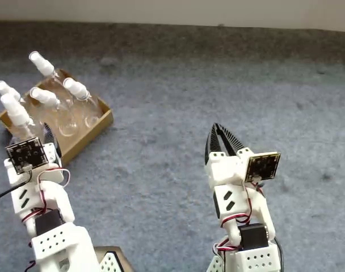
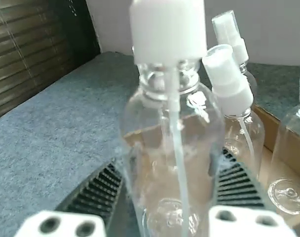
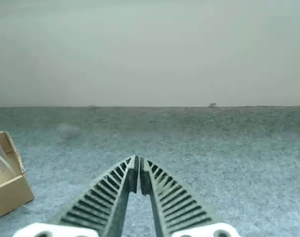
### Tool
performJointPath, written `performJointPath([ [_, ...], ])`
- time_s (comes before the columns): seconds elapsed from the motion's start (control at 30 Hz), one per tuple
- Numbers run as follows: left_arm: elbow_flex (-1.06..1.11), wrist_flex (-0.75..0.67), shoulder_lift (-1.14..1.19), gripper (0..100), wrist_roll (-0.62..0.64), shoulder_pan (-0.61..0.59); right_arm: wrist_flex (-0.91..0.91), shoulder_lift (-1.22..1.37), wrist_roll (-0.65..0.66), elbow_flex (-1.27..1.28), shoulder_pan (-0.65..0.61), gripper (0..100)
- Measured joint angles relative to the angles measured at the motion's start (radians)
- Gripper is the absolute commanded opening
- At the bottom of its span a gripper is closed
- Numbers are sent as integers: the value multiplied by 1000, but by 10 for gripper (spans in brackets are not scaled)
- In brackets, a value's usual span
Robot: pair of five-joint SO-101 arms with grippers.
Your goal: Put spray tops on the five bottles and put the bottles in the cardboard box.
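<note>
My left gripper (image 2: 172, 170) is shut on a clear bottle (image 2: 165, 143) with a white spray top (image 2: 167, 29), held upright between the ribbed black fingers (image 2: 95, 190). In the high view this bottle (image 1: 24, 126) is at the near-left edge of the cardboard box (image 1: 99, 126); whether it rests on the box floor I cannot tell. Several other capped bottles (image 1: 67, 110) stand or lean inside the box, two of them close behind the held one (image 2: 236, 113). My right gripper (image 1: 219, 133) is shut on nothing, well above the carpet right of the box, its fingertips together (image 3: 139, 173).
Grey carpet (image 1: 178, 102) covers the work surface, with a pale wall at the far edge. A corner of the box (image 3: 9, 185) appears in the right wrist view. Open carpet lies between the box and the right arm and beyond it.
</note>
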Motion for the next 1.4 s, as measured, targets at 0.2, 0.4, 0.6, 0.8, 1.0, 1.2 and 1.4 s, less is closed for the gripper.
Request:
performJointPath([
  [0.2, 0, -21, 0, 74, 0, -17, 0, 0, 0, 0, 0, 5],
  [0.4, 0, -21, 0, 76, 0, -18, 0, 0, 0, 0, 0, 5],
  [0.6, 0, -21, 0, 74, 0, -18, 0, 0, 0, 0, 0, 5],
  [0.8, 0, -21, 0, 74, 0, -21, 0, 0, 0, 0, 0, 5],
  [1.0, 0, 14, 0, 74, 0, -21, 0, 0, 0, 0, 0, 5],
  [1.2, 0, 14, 0, 77, 0, -21, 14, 0, 0, 0, 0, 5],
  [1.4, 0, 18, 0, 77, 0, -21, 14, 0, 0, 0, 0, 5],
])
